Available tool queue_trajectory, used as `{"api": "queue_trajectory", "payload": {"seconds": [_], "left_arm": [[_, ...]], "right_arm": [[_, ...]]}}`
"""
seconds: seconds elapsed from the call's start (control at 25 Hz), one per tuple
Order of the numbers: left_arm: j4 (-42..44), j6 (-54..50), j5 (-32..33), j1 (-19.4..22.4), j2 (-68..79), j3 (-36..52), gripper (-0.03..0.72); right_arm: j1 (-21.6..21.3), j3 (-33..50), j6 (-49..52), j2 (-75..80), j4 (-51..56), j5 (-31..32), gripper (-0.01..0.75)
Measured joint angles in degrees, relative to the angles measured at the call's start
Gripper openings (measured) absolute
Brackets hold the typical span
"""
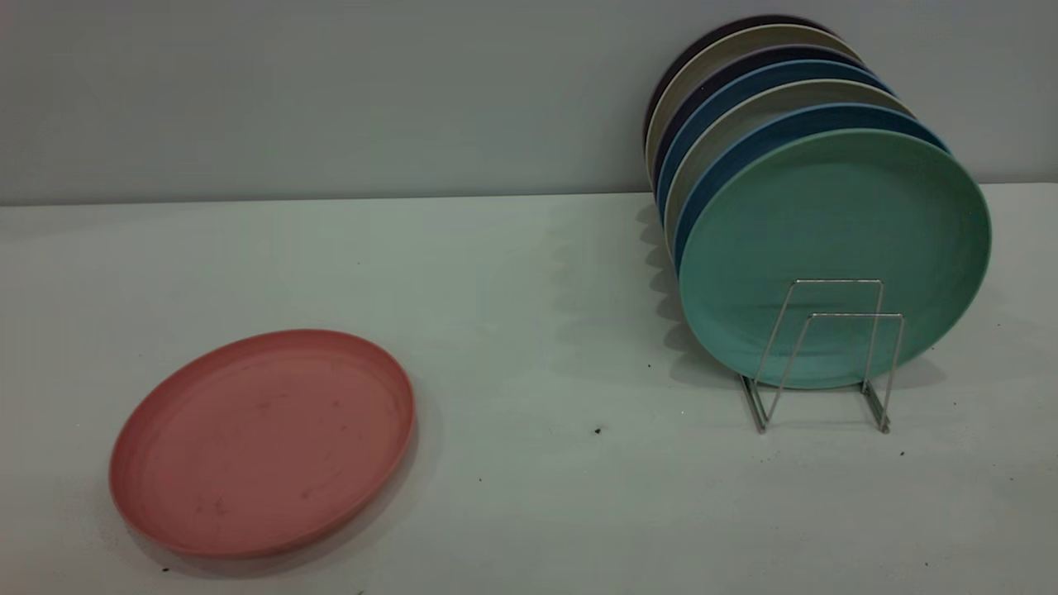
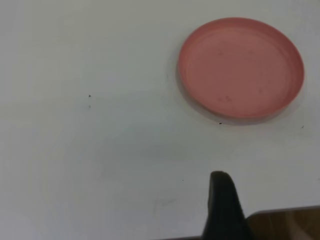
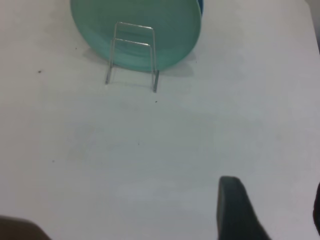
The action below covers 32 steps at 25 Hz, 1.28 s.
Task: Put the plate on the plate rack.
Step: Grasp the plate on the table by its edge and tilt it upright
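Note:
The salmon-pink plate (image 1: 264, 442) lies flat on the white table at the front left, clear of everything; it also shows in the left wrist view (image 2: 241, 67). The silver wire plate rack (image 1: 826, 355) stands at the right, its two front loops empty; it also shows in the right wrist view (image 3: 132, 50). Neither gripper shows in the exterior view. My left gripper (image 2: 272, 192) hovers well short of the pink plate, one dark finger (image 2: 222, 200) showing, nothing between the jaws. My right gripper (image 3: 274, 192) is open and empty, well short of the rack.
A mint-green plate (image 1: 835, 248) stands upright in the rack just behind the front loops, with several blue, beige and dark plates (image 1: 744, 91) stacked behind it toward the wall. A brown table edge (image 2: 285, 222) shows near the left gripper.

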Motion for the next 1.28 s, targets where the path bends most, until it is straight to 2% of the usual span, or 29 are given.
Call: {"api": "queue_trajectory", "payload": {"seconds": [1.0,1.28], "left_arm": [[-0.9,-0.4,-1.1,0.0,0.3,-1.2,0.497],[-0.9,-3.2,-4.6,0.0,15.1,-2.0,0.497]], "right_arm": [[0.0,0.0,-0.9,0.0,0.0,0.0,0.389],[0.0,-1.7,-1.3,6.0,2.7,-1.5,0.389]]}}
